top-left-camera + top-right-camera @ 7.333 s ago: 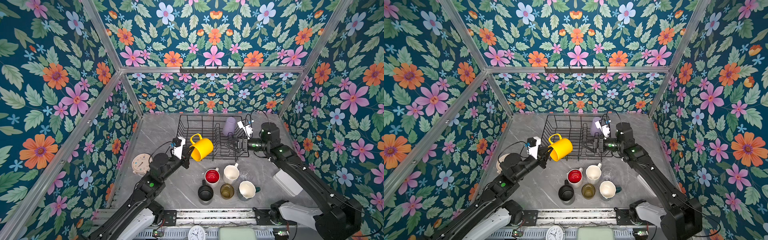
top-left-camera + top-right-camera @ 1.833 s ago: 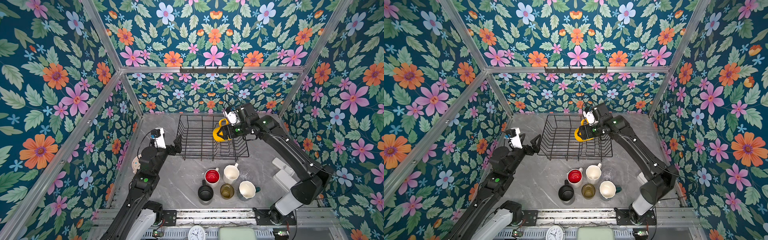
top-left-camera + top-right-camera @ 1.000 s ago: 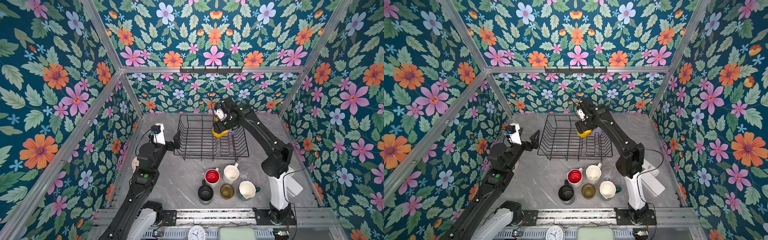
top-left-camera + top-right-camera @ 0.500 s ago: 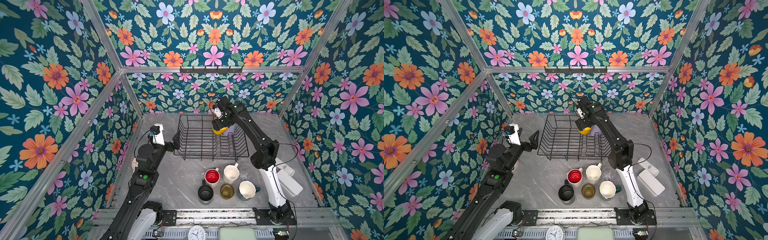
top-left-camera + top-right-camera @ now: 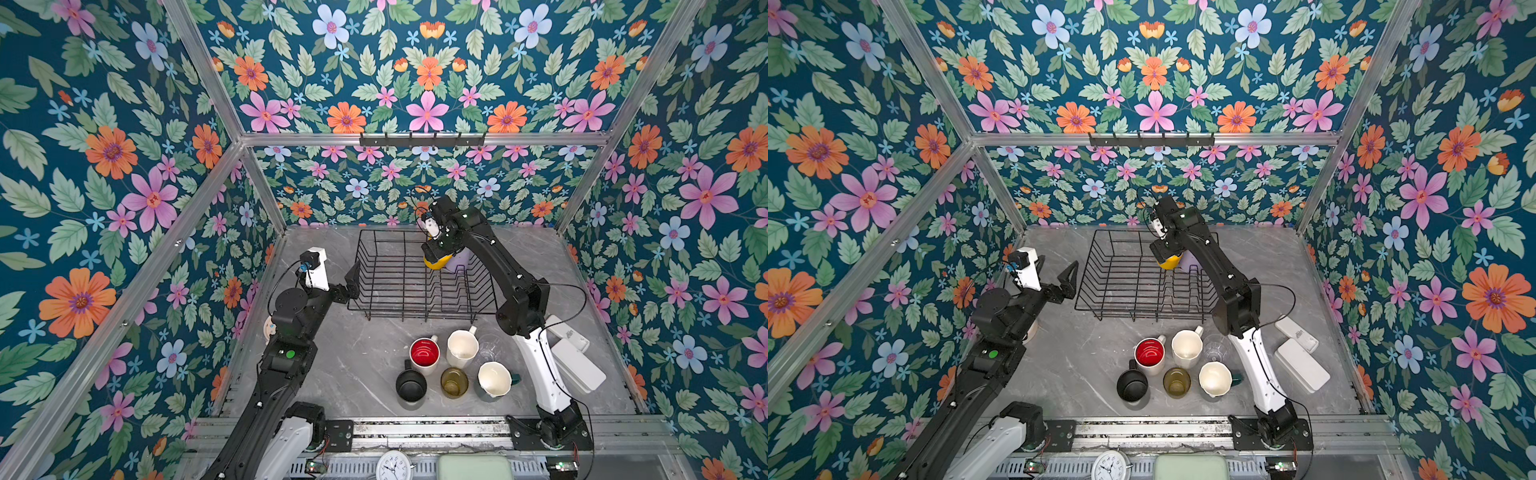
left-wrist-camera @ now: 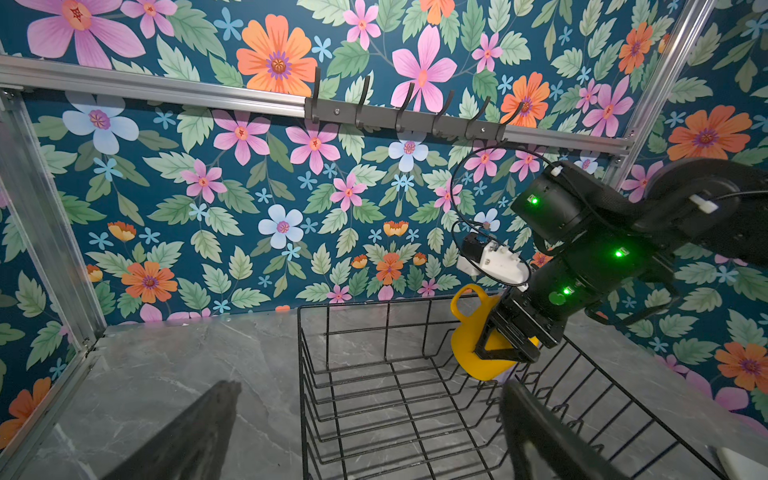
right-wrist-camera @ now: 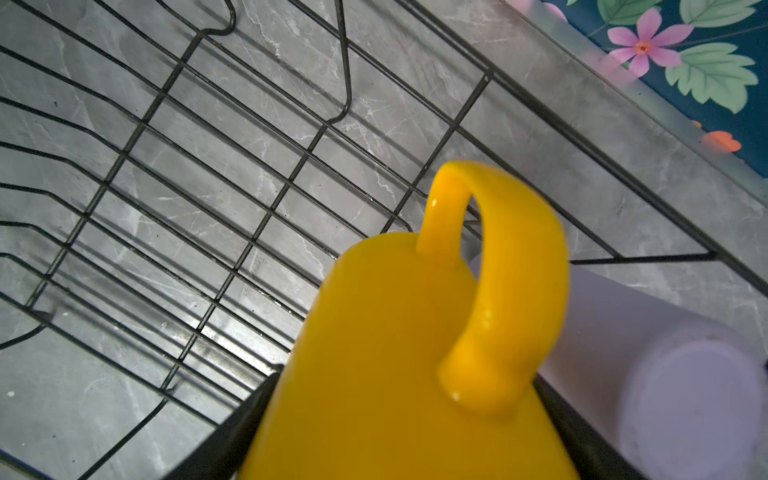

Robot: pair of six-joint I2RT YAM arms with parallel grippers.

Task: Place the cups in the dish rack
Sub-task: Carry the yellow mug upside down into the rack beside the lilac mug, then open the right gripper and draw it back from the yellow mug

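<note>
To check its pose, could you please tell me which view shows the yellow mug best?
The left wrist view: the mug shows nearly whole, handle included. The right wrist view crops its body; both top views show only a sliver under the right arm.

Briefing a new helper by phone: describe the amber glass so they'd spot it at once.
Find the dish rack at the table's back; cups cluster in front of it. In the row farthest from the rack, the amber glass sits between the black mug and the teal mug. Unlike them, it is see-through, brownish-yellow and handleless.
</note>
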